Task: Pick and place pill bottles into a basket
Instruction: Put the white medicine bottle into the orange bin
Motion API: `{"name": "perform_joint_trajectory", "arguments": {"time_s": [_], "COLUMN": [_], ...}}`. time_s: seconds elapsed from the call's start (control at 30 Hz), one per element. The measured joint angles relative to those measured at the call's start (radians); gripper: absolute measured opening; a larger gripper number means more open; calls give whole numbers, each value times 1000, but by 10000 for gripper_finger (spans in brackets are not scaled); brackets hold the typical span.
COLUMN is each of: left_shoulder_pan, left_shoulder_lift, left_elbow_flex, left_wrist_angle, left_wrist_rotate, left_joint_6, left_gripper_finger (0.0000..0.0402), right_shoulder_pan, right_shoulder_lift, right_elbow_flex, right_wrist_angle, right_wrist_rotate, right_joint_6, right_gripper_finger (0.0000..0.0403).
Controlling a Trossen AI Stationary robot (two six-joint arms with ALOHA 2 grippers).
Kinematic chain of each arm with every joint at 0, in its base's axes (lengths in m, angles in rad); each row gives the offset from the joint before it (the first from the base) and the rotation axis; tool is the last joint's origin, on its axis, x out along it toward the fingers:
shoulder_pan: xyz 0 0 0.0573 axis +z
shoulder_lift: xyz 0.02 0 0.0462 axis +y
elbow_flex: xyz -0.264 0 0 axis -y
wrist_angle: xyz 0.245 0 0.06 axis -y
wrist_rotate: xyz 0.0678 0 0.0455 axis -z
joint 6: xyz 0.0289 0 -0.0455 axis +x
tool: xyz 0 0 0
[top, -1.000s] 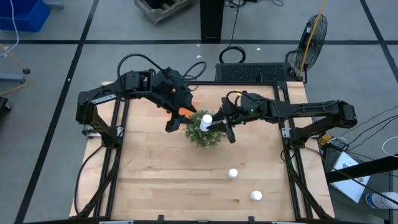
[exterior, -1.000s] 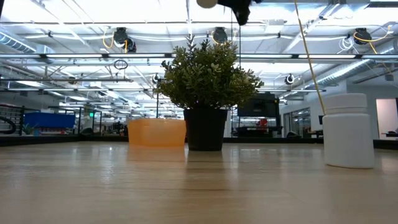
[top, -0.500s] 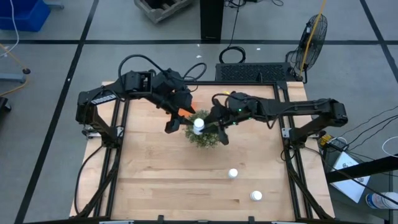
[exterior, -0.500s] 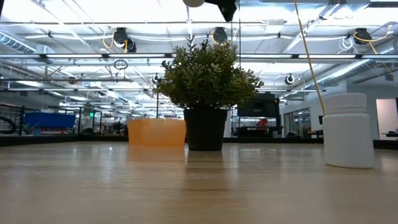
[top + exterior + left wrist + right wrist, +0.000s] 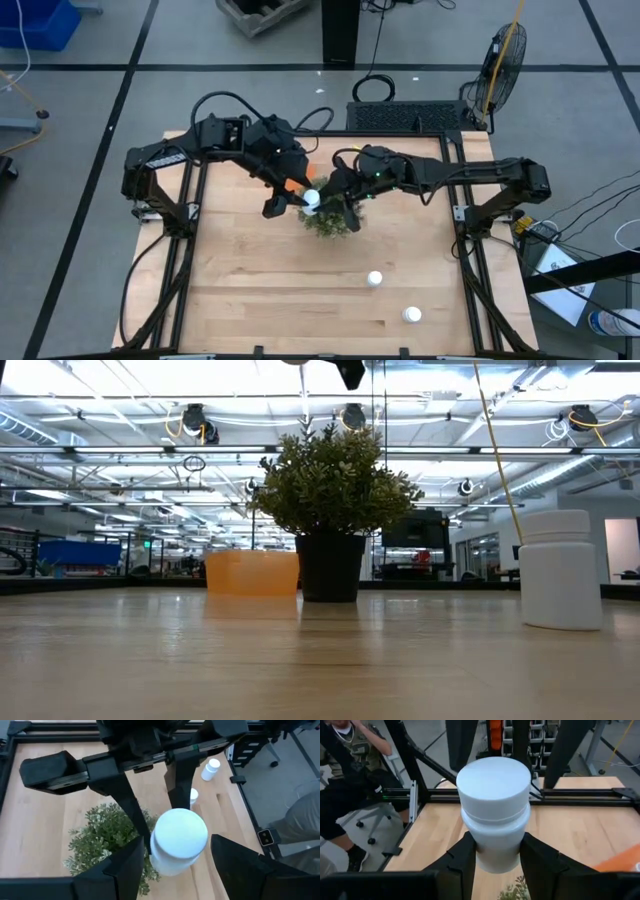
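Note:
My right gripper [image 5: 322, 199] is shut on a white pill bottle [image 5: 312, 199], high above the green plant [image 5: 332, 217]. My left gripper [image 5: 288, 196] is open. In the left wrist view its fingers [image 5: 125, 870] stand on either side of the bottle [image 5: 179, 840], and I cannot tell whether they touch it. The orange basket [image 5: 252, 573] rests on the table behind the plant and is mostly hidden under the left arm in the high view [image 5: 297, 183]. Two more bottles [image 5: 375, 279] [image 5: 412, 315] stand on the table near its front right. My right gripper pinches the lower part of the bottle's body between its two fingers [image 5: 461, 857]. The fingers come from the table's right, roughly level. The bottle is lifted clear above the plant, its cap [image 5: 492, 777] up.
The potted plant [image 5: 335, 510] stands mid-table right under both grippers. One bottle [image 5: 558, 570] stands close to the low camera at its right. A seated person [image 5: 345, 765] is beyond the table's front edge. There is bare wood at the table's near left.
My right gripper has carried the bottle toward the table's left, across the top of the plant, up to my left gripper's open fingers. The bottle has stayed cap up and clear of the plant.

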Motion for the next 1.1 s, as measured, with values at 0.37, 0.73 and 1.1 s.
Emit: {"name": "perform_joint_trajectory", "arguments": {"time_s": [0.37,0.73,1.1], "left_shoulder_pan": [-27,-28,-3], "left_shoulder_lift": [44,48,23], "left_elbow_flex": [0,0,0], "left_wrist_angle": [27,34,15], "left_wrist_rotate": [7,-23,-132], "left_joint_6": [5,17,30], "left_gripper_finger": [234,160,160], "right_shoulder_pan": [-1,-1,-31], "right_shoulder_lift": [0,-1,-59], "right_elbow_flex": [3,3,2], "right_wrist_angle": [2,-5,-54], "right_wrist_rotate": [1,1,-41], "right_joint_6": [0,7,-42], "right_gripper_finger": [120,121,207]}}
